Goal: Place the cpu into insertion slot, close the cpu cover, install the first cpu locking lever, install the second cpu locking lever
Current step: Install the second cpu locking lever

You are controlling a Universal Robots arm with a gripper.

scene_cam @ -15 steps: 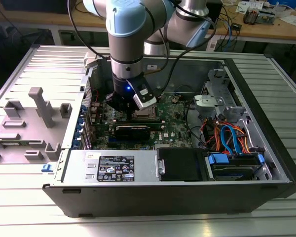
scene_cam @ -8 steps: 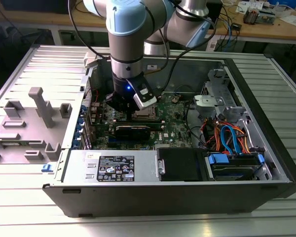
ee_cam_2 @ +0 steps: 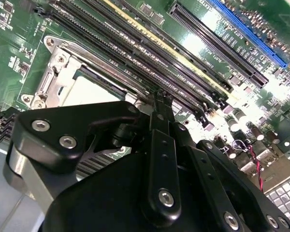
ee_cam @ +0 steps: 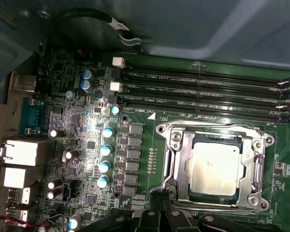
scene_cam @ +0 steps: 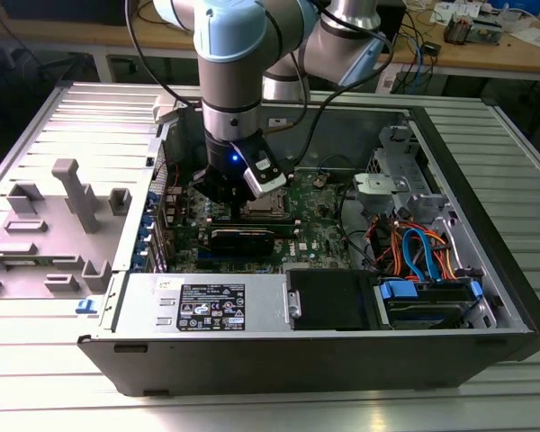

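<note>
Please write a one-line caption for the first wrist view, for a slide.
The cpu sits in the insertion slot with the cpu cover closed around it, the pincer beside the socket.

A ribbed grey metal table fills the foreground, with a cluttered wooden workbench behind.

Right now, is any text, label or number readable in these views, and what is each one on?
Nothing can be quoted; none of it reads cleanly.
Label on the power supply, exterior view: printed lines and symbols, too small to read.
White lettering beside the memory slots, first wrist view: too blurred to read.
White lettering along the blue slot, second wrist view: too small to read.
Top of the chip: no marks I can make out.
</note>
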